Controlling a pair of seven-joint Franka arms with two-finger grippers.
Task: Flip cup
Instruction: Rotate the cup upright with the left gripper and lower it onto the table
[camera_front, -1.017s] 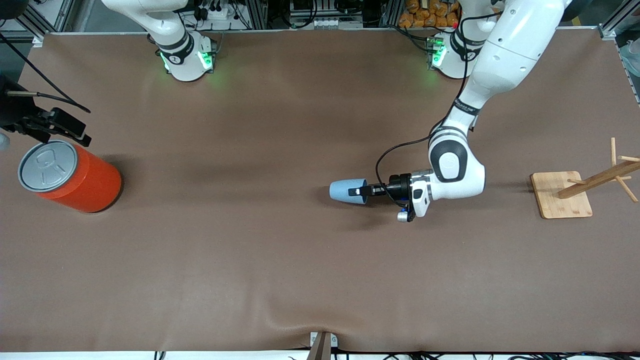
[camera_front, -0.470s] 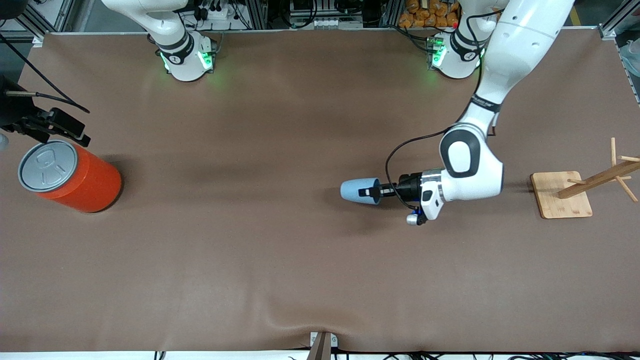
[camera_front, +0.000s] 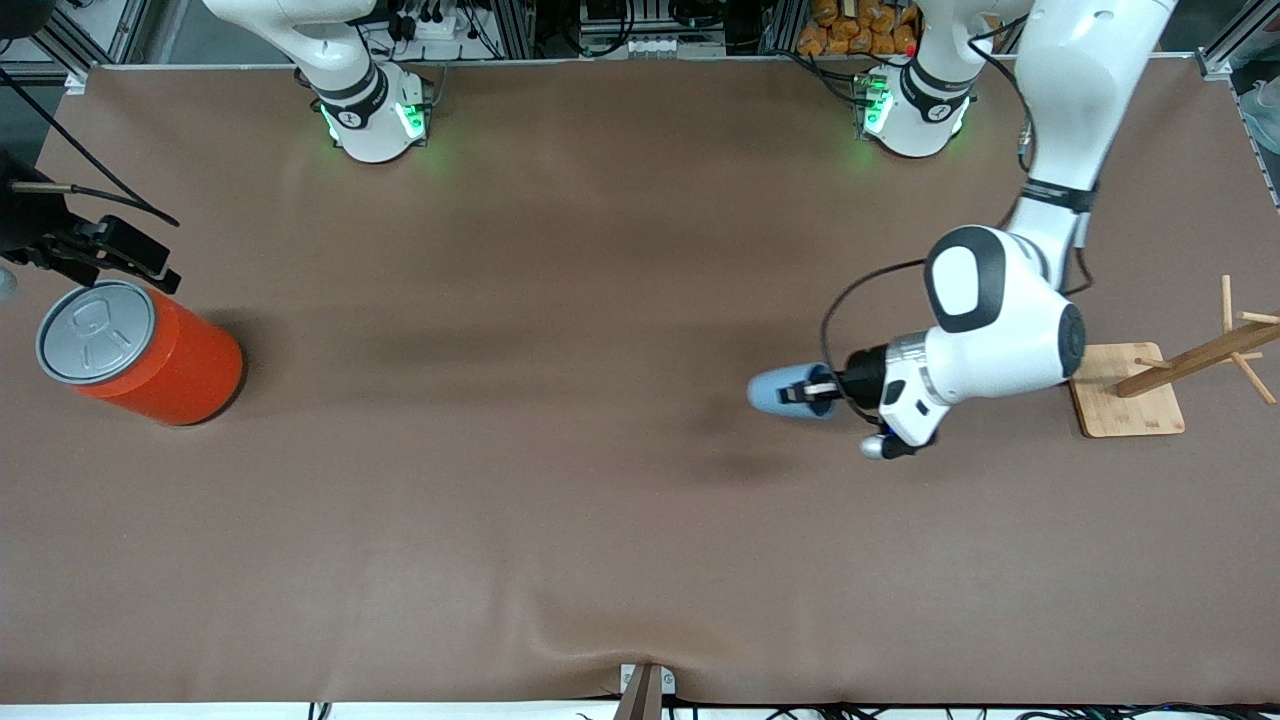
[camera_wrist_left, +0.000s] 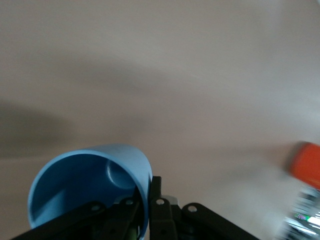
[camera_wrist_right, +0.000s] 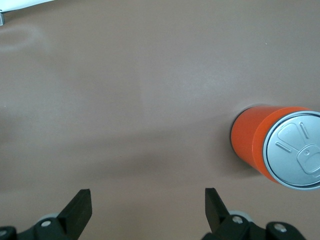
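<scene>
— gripping what, do we reckon?
— we see the left gripper (camera_front: 812, 391) with its jaws clamped on the rim wall of the cup (camera_front: 783, 392), one finger inside. the cup lies sideways in the air over the counter (camera_front: 560, 500), near the wooden rack (camera_front: 1130, 388).
— and the right gripper (camera_wrist_right: 147, 207)?
— waiting, jaws wide, by the orange can (camera_front: 150, 355) at the right arm's end.

Both arms are glossy white with black joint bands, green lights at their bases, black cables, and black-fingered grippers.
</scene>
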